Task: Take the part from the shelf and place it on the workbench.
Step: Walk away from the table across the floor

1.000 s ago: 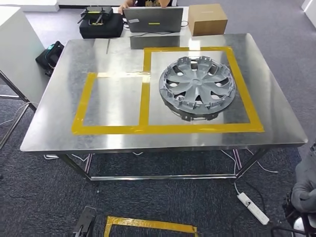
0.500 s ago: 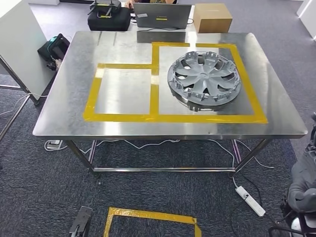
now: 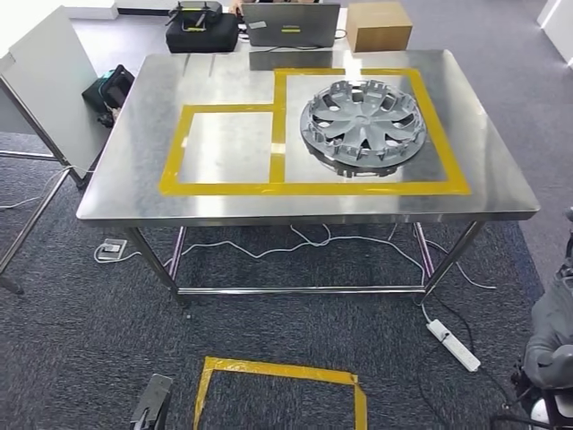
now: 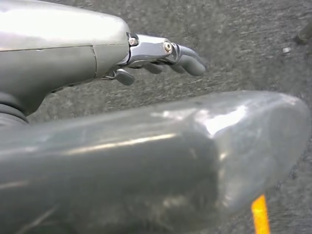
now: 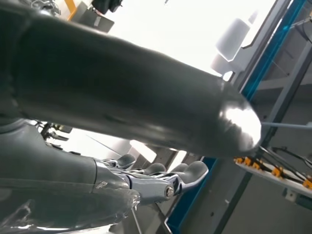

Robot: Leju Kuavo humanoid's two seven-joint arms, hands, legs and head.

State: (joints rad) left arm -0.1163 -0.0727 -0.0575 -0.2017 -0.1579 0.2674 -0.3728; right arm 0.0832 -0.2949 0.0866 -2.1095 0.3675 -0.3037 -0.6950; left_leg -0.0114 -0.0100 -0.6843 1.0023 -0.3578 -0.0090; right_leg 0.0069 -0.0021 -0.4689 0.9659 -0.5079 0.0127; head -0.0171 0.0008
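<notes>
A grey wheel cover (image 3: 363,127), the part in question, is lying flat on the steel table (image 3: 135,184), sitting inside the larger of two rectangles marked out in yellow tape (image 3: 318,189) and filling most of its width; the smaller taped rectangle (image 3: 226,148) to its left is showing only bare metal. Neither robot hand is touching the part. The left robot hand (image 4: 162,53) is hanging over dark carpet, its fingers (image 4: 189,61) stretching out nearly straight and apart with nothing between them, so it is released. The right robot hand (image 5: 154,178) is reaching out beside a blue-framed rack (image 5: 257,73), its fingers (image 5: 195,171) likewise extended side by side and holding nothing. At the far edge of the table a laptop (image 3: 290,24) is standing open, with a black bag (image 3: 201,32) to one side of it and a cardboard box (image 3: 379,25) to the other. Under the table white cables are trailing across the carpet to a power strip (image 3: 453,345), and a taped yellow outline (image 3: 280,383) is lying on the floor in front of it. A tilted white board (image 3: 47,85) is leaning at the left.
</notes>
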